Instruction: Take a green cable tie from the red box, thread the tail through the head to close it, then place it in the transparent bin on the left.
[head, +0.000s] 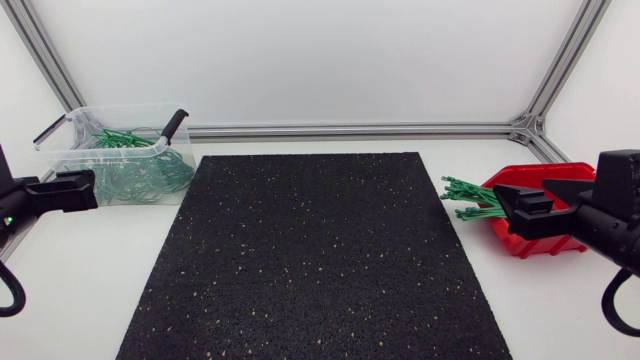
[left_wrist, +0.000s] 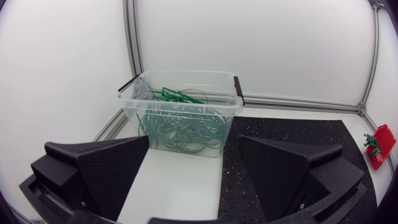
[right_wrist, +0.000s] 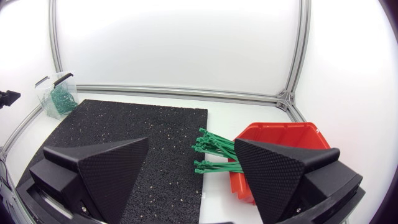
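Note:
The red box sits at the right of the table, with green cable ties sticking out of it over the mat's edge. The right wrist view shows the same red box and ties just ahead of my open right gripper. At the far left stands the transparent bin, holding several closed green ties. My left gripper is open and empty a short way in front of the bin. In the head view the left gripper and right gripper hover at the table's sides.
A black speckled mat covers the middle of the white table. An aluminium frame rail runs along the back edge. The bin has black handle clips.

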